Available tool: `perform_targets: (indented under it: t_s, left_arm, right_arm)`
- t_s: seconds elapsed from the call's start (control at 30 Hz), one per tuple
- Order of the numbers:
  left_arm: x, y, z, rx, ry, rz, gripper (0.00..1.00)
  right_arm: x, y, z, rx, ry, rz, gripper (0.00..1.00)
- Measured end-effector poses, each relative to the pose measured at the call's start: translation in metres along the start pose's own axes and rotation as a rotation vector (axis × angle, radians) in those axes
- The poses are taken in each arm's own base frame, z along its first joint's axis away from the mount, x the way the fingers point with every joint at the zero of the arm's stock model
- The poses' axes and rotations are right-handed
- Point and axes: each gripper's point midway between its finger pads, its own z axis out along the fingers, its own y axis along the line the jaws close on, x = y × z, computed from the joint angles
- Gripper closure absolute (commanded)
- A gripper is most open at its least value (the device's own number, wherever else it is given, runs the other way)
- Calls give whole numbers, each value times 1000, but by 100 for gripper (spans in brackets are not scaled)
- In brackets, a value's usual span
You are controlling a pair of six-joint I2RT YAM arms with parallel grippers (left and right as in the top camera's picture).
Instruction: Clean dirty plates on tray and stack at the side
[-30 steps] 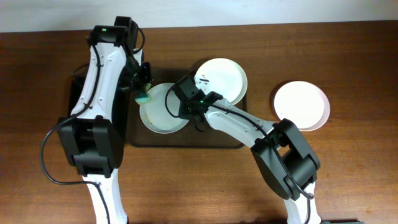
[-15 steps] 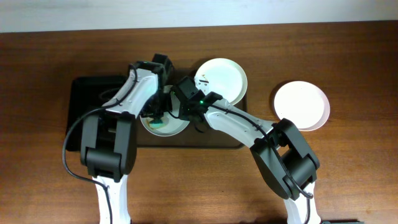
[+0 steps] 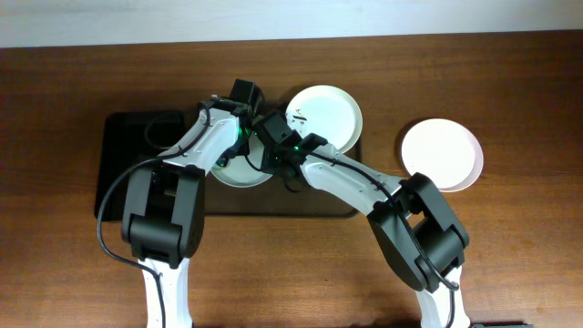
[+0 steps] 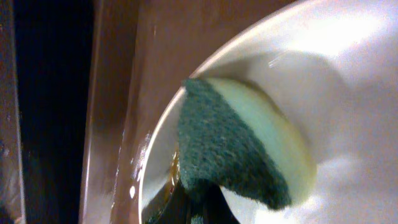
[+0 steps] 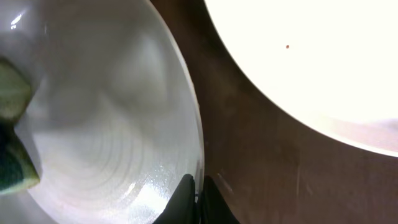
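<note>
A pale plate (image 3: 239,173) lies at the left of the dark brown tray (image 3: 273,202). My right gripper (image 3: 271,157) is shut on its right rim; in the right wrist view the fingers (image 5: 189,196) pinch the plate's edge (image 5: 112,124). My left gripper (image 3: 239,138) is shut on a green and yellow sponge (image 4: 242,149) and presses it on this plate (image 4: 348,93) near its far-left rim. A second white plate (image 3: 323,117) lies on the tray's far right, also in the right wrist view (image 5: 311,56). A third plate (image 3: 442,153) lies on the table to the right.
A smaller black tray (image 3: 137,164) lies to the left of the brown tray, close beside it (image 4: 50,93). My left arm crosses over the brown tray's left half, my right arm over its right half. The wooden table (image 3: 510,246) surrounds the trays.
My left arm came down onto the pale plate with the sponge, then slid the sponge toward the plate's far rim. The right gripper kept hold of the rim.
</note>
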Motion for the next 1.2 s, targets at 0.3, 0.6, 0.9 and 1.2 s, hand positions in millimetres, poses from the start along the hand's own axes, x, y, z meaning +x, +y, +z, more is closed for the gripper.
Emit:
perform_targets:
  t_s: [0.3, 0.6, 0.9, 1.2]
  left_arm:
    - [-79, 19, -55, -61, -213, -107, 99]
    - [-48, 44, -101, 193, 59, -88, 99]
    - [-54, 48, -97, 223, 52, -118, 99]
    - [-54, 47, -97, 227, 54, -118, 99]
  right_arm:
    - [2, -4, 0, 11, 15, -6, 96]
    - [-24, -9, -123, -4, -72, -242, 96]
    - [-96, -57, -276, 617, -749, -381, 96]
    - [-105, -19, -313, 744, -884, -567, 96]
